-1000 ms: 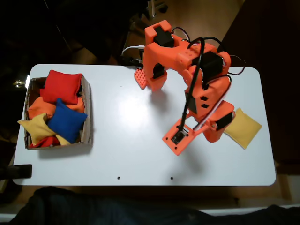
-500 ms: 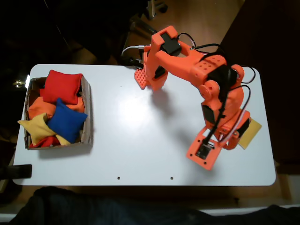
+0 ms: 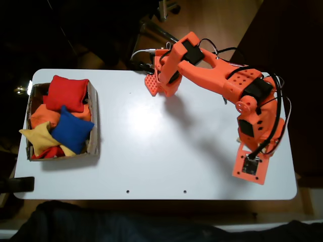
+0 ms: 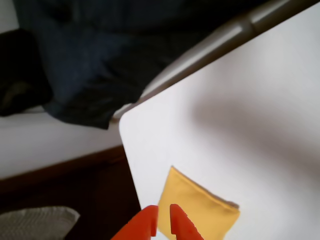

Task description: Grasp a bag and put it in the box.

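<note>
Bag (image 4: 200, 207): golden-yellow fabric, square and pillow-like, with a slightly puffed top edge and a seam line along it. In the wrist view I see it lying flat on the white table (image 4: 240, 125), close to the table's rounded corner and near its edge.

Gripper (image 4: 161, 220): two orange fingertips enter the wrist view from the bottom edge, pointing at the bag's near left side. I see the tips close together with only a thin slit between them, nothing held. Whether they touch the bag or hover just above it I cannot tell.

Arm (image 3: 222, 83): orange, stretched in the fixed view from its base at the table's far edge to the right end of the table.

Box (image 3: 93, 121): brown cardboard, low walls, at the left end of the table in the fixed view, well apart from the arm. Contents: red, orange, blue and pale yellow beanbags piled together.
</note>
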